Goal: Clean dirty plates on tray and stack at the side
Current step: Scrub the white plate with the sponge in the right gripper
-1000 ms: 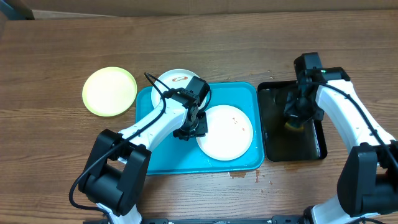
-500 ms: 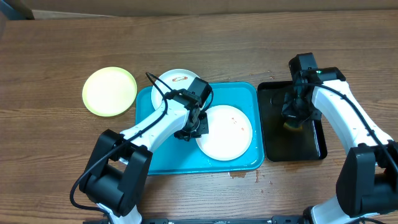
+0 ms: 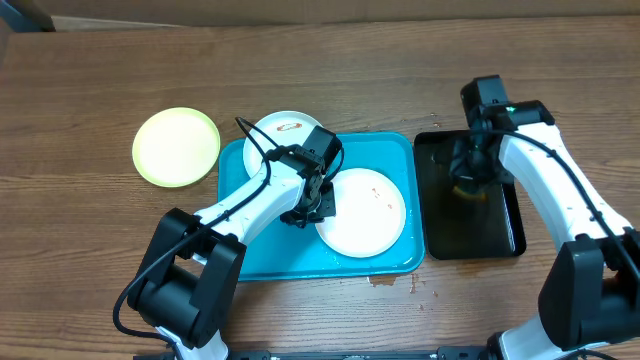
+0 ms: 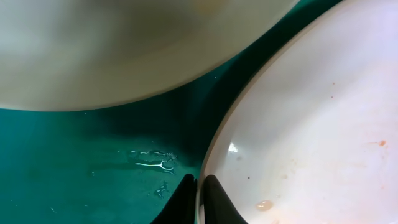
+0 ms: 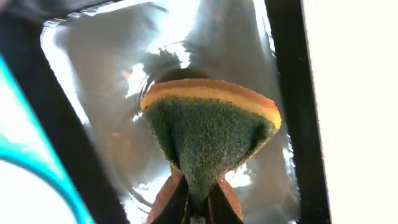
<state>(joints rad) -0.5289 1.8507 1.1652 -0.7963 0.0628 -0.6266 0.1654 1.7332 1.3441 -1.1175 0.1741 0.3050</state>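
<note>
The left claw [image 4: 199,198] was clamped on the thin left rim of the front white plate [image 3: 365,212], which lay in the turquoise tray [image 3: 255,250] with small brown smears on it. That narrow pinch looked to be the main hazard. A slick, shallow rim could slide out from between the fingers, or the plate could tip if it were lifted from one edge. The back white plate [image 3: 285,130], marked with a brown smear, lay just beside that claw and overhung the tray's far rim, so a sideways swing could knock it. The right claw [image 5: 198,200] was closed on a green-and-yellow sponge [image 5: 208,130] hanging over the wet black tray [image 3: 500,235]. If the sponge were carried across soaked, it would likely drip on the way. The yellow-green plate [image 3: 177,146] lay on the table [image 3: 400,70], left of the tray and apart from it. The table was brown wood grain, with a few dark spots [image 3: 378,281] by the tray's front edge. Of the room, only a tan strip along the far edge showed.
</note>
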